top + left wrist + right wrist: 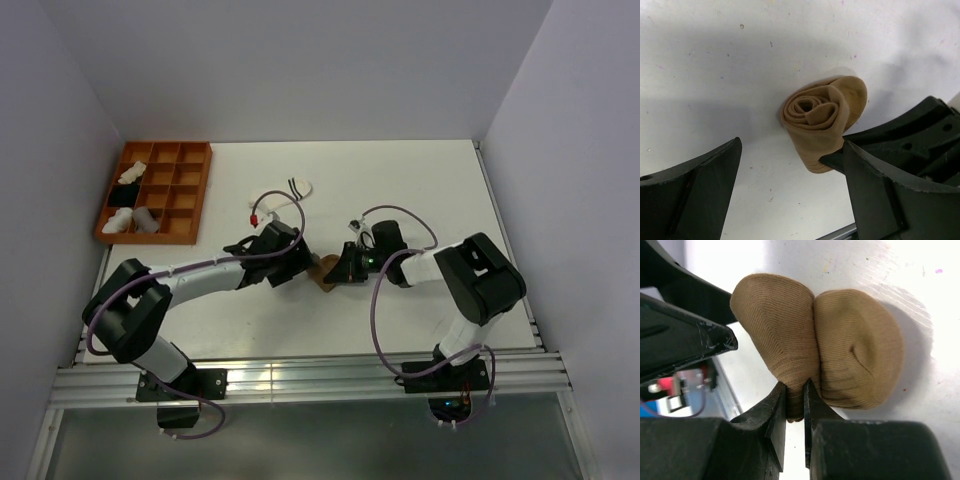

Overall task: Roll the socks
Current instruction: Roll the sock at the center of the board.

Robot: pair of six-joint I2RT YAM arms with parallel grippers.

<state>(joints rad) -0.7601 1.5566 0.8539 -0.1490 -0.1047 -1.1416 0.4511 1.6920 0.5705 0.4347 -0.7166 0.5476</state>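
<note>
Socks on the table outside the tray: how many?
2: tan sock in the right gripper, striped white sock farther back; others may be hidden.

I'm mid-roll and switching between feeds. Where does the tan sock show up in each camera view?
Top external: tan sock, small, mid-table, just left of the right gripper.
Left wrist: centre of frame, its rolled spiral end facing the camera.
Right wrist: fills the centre as two rounded lobes.
Shared landmark: the right gripper, pinched shut on the sock's edge, shows in all three views.
</note>
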